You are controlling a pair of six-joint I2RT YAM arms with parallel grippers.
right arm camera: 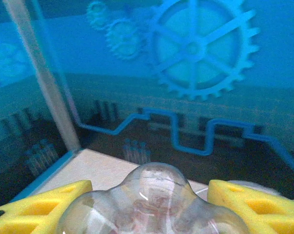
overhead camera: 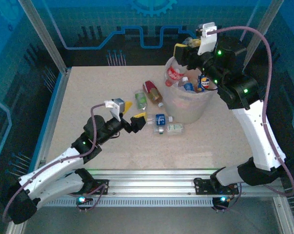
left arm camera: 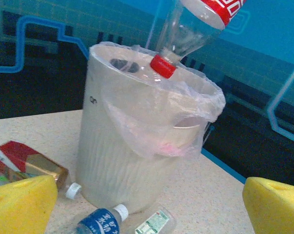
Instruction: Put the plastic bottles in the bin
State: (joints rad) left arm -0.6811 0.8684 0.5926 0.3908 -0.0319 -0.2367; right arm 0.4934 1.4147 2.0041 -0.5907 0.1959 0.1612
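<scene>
As the top camera looks down from behind the arms, the bin (overhead camera: 188, 105) is seen on the far right part of the table (overhead camera: 88, 122). There are already several loose bottles (overhead camera: 188, 87) inside it. The right gripper (overhead camera: 185, 50) hangs over the far-left rim of the bin. It is clamped on a red-labelled bottle (overhead camera: 175, 74), which points down toward that rim. The left gripper (overhead camera: 135, 112) is well above the table, to the left of the bin, with its jaws wide apart and nothing between them. Near it four more bottles lie on the table: a green-labelled bottle (overhead camera: 141, 99), a red and gold bottle (overhead camera: 152, 91), a blue-labelled bottle (overhead camera: 160, 119) and a pale-labelled bottle (overhead camera: 174, 128).

From the left wrist, the two yellow fingers (left arm camera: 20, 204) sit in the lower corners, far from each other. The bin stands ahead, with its thin bag liner (left arm camera: 186, 117) folded over the rim. The red-labelled bottle is upside down above it (its red cap (left arm camera: 163, 66) is just at rim level).

From the right wrist, the yellow pads (right arm camera: 44, 207) press on both sides of the clear, rounded base of the bottle.
</scene>
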